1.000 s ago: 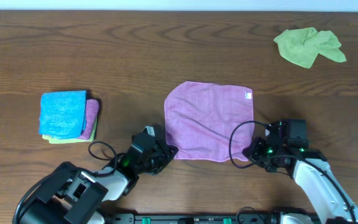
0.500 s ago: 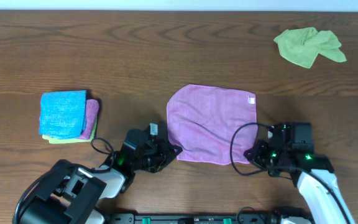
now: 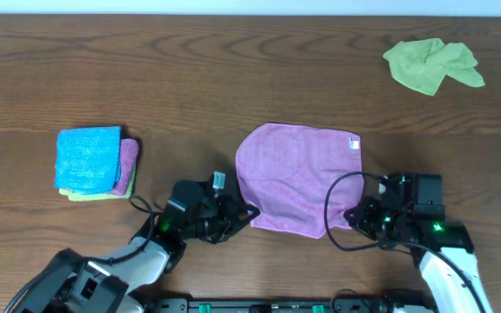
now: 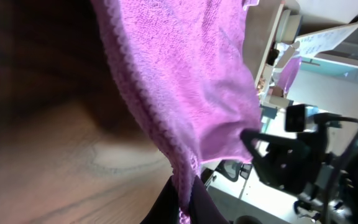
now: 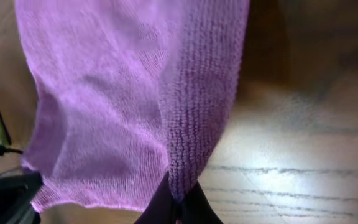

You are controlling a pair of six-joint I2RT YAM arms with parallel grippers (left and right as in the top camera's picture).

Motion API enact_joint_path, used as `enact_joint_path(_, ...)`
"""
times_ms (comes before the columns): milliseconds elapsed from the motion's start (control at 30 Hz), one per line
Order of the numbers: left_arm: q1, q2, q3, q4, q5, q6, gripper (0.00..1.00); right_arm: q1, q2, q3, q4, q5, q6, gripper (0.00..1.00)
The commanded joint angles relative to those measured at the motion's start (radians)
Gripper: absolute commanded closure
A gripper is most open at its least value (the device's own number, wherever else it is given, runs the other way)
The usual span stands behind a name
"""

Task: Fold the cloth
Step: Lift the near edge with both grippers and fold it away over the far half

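We are clamping the left pincer point(image 3: 247, 212) on the near left corner of the pink cloth point(image 3: 298, 174), and the right pincer point(image 3: 353, 217) on its near right corner. The cloth is lying spread out, its near edge seeming slightly raised. We are judging the fold as only beginning; no half is laid over yet. Left of the cloth a stack of folded cloths point(image 3: 94, 163) is sitting on the wooden desk point(image 3: 190, 78), and far right of it a crumpled green cloth point(image 3: 433, 65).
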Motion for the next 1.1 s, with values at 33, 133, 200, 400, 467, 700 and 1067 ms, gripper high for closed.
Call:
enact_joint_path(33,0.005,-0.032,0.001,-0.011,0.021,0.008,0.94,0.006,-0.007,0.079,0.003,0.056,0.006,0.99)
enact_joint_path(133,0.006,-0.041,0.028,-0.032,0.024,-0.016,0.95,0.006,-0.007,0.094,0.004,0.061,0.006,0.99)
enact_joint_path(200,0.007,-0.041,0.068,-0.097,0.024,-0.013,0.94,0.006,-0.007,0.094,0.003,0.065,0.006,0.99)
enact_joint_path(400,0.017,-0.041,0.229,-0.388,-0.017,0.129,0.94,0.006,0.0,0.094,0.036,0.084,0.007,0.99)
enact_joint_path(467,0.034,-0.041,0.31,-0.542,-0.055,0.211,0.94,0.006,0.021,0.094,0.066,0.084,0.007,0.99)
enact_joint_path(700,0.118,-0.037,0.449,-0.792,-0.153,0.344,0.94,0.006,0.136,0.125,0.117,0.099,0.006,0.99)
enact_joint_path(1067,0.143,0.04,0.457,-0.695,-0.173,0.333,0.94,0.006,0.23,0.195,0.187,0.114,-0.001,0.99)
